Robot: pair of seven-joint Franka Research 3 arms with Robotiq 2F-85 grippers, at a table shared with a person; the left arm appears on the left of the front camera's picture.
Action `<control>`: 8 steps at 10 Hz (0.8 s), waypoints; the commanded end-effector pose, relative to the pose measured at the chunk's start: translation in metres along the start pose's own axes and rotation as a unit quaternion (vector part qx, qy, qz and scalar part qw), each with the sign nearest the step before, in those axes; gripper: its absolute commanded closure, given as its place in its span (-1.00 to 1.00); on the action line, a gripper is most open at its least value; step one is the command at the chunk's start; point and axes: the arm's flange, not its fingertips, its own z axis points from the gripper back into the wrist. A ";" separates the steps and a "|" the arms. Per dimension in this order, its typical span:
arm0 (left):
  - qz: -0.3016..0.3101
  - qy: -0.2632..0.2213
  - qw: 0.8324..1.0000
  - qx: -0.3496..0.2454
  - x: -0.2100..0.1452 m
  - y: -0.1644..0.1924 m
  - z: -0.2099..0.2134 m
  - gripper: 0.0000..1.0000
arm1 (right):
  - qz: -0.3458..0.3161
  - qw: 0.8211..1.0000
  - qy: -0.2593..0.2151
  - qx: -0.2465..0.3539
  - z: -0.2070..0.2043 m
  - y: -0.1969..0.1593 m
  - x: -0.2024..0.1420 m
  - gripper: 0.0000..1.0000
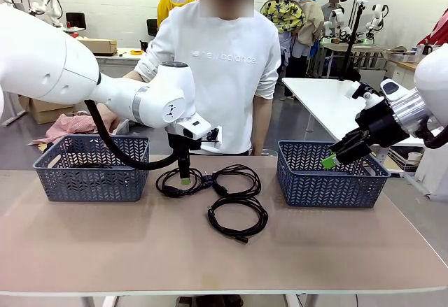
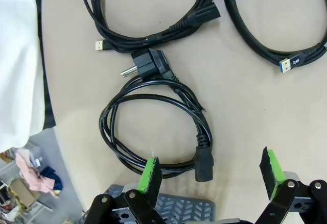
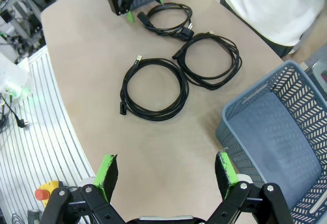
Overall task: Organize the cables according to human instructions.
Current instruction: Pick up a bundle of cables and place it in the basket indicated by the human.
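We see three cables coiled on the worktop (image 1: 364,251) between two grey baskets. The left coil (image 1: 176,182) lies toward the far edge. Its round-pin plug (image 2: 148,65) is just beside the middle coil (image 1: 238,179). The near coil (image 1: 238,219) lies on the robot's side of the middle one, close to it. We cannot tell whether the two touch.

The left end effector (image 2: 210,165) points straight down, over the left coil, with its jaws spread wide and nothing between them. In the left wrist view one green pad (image 2: 150,175) sits over the coil's near loop. The other pad stands over bare worktop outside the ring. The tip is well above the cord and does not touch it.

The right end effector (image 3: 166,165) hangs at the right side, also spread wide and empty. It is tilted down above the near left corner of the right basket (image 1: 329,184), well apart from all three coils. The inside of that basket shows a bare floor in the right wrist view.

The left basket (image 1: 91,181) stands at the left end of the worktop, and its contents are hard to make out. A person (image 1: 224,62) in a white top stands at the far edge, behind the coils.
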 end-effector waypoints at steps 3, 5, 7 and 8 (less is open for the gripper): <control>0.002 -0.004 1.000 -0.002 0.001 0.005 -0.015 -1.00 | 0.008 1.000 -0.015 0.009 0.000 -0.004 0.001 -1.00; 0.009 0.002 1.000 -0.005 0.001 0.009 -0.029 -1.00 | 0.008 1.000 -0.015 0.009 0.000 -0.004 0.001 -1.00; 0.013 0.003 1.000 -0.010 0.003 0.011 -0.040 -1.00 | 0.008 1.000 -0.015 0.009 0.000 -0.004 0.001 -1.00; 0.013 0.004 1.000 -0.010 0.004 0.013 -0.046 -1.00 | 0.008 1.000 -0.015 0.009 0.000 -0.004 0.001 -1.00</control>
